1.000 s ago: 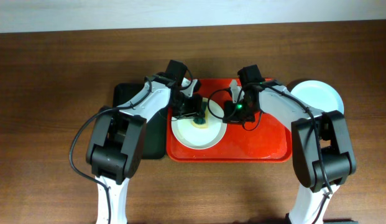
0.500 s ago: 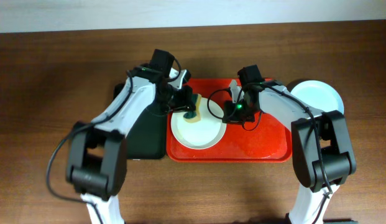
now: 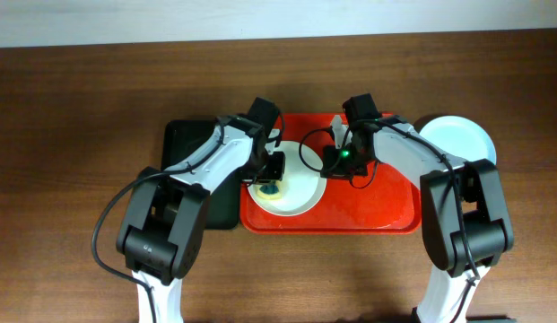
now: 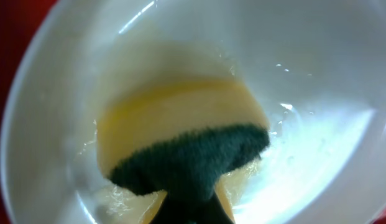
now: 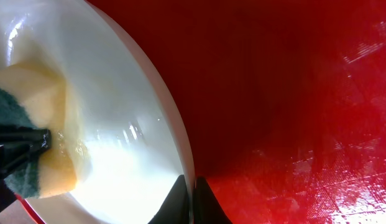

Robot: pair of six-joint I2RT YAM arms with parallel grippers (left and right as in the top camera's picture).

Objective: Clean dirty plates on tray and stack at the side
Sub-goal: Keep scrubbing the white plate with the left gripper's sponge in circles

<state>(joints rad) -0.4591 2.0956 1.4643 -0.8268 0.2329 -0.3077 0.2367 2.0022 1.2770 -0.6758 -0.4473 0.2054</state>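
Sweeping round the plate [image 3: 300, 193], the sponge [image 3: 272, 187] is now pressing on its near-left part, in the left half of the tray [image 3: 377, 213]. A second ago it was at the plate's middle, and half a second ago up by its far-left rim. The left gripper [image 3: 271, 173] is clamping the sponge, and its arm is swinging back in over the tray's left edge. The right gripper [image 3: 335, 154] is staying put just right of the plate, pinching its rim. Scrubbing therefore looks to be well under way, with the plate not yet lifted toward the side. A second plate [image 3: 457, 139] is lying off the tray, just beyond its far-right corner; whether more than one is stacked there I cannot tell. Overhead is giving the layout but hiding the plate's surface under the left gripper. The left wrist view is showing what overhead is missing: yellow foam bulging under the green scrub layer and a wet, glistening film with yellowish traces around it. The right wrist view alone is showing the rim caught between two dark fingertips, with bare wet tray beside it.
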